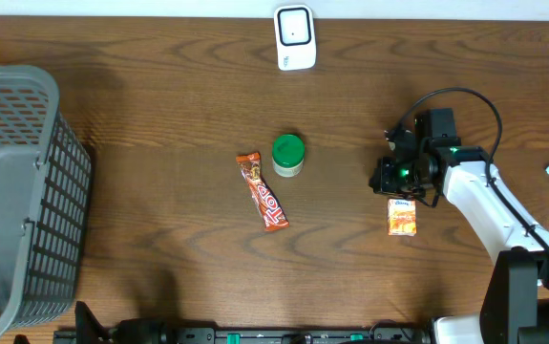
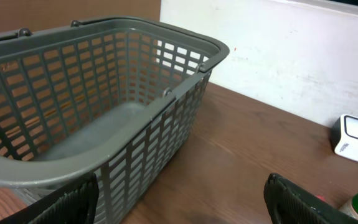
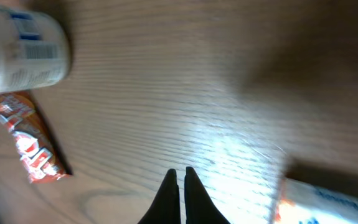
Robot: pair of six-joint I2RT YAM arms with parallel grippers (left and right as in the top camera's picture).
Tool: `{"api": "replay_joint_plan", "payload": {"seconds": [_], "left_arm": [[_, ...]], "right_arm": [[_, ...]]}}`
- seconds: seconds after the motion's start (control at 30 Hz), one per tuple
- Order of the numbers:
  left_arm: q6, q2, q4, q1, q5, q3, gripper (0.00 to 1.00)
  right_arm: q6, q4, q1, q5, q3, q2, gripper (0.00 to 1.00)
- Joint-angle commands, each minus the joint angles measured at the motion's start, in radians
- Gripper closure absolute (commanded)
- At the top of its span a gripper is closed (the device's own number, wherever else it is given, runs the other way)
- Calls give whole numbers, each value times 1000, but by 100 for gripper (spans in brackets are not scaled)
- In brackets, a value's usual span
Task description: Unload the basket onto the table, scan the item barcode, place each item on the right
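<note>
R fingers [image 3: 169, 196] are pressed together, nothing held, set just beside orange box [image 1: 402, 217], prob. pre-pick; L fingers [image 2: 297, 202] are held apart near basket [image 2: 166, 99], idle.

Right arm [image 1: 489, 205] reaching forward, right claw [image 3: 180, 177] pressed together, empty; left claw [image 2: 182, 193] spread wide, empty.
</note>
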Motion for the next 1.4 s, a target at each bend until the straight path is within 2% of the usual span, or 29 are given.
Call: {"api": "replay_joint_plan", "payload": {"seconds": [0.0, 0.13, 0.2, 0.4, 0.6, 0.77, 0.93, 1.07, 1.23, 1.37], "left_arm": [[-2, -1, 1, -4, 13, -1, 15], [-2, -1, 1, -4, 13, -1, 15], [-2, -1, 1, -4, 13, -1, 15], [-2, -1, 1, -4, 13, -1, 15], [-2, -1, 1, -4, 13, -1, 15], [-2, -1, 1, -4, 13, -1, 15], [-2, -1, 1, -4, 13, -1, 15], [-2, -1, 1, -4, 13, -1, 15], [-2, -1, 1, -4, 13, -1, 15], [-2, -1, 1, -4, 13, -1, 15]], "right_arm": [[174, -41, -12, 244, 5, -16, 99], [330, -143, -22, 533, 5, -39, 99], [364, -175, -22, 612, 3, -39, 99], [393, -182, -22, 660, -22, -39, 99], [418, -107, -22, 655, -148, -39, 99], [348, -47, -19, 467, -186, -39, 99], [46, 103, 0, 104, -186, -39, 99], [-86, 214, 3, -177, -186, -39, 99], [-194, 332, 11, -281, -186, -39, 99], [-192, 367, 11, -344, -174, -39, 99]]}}
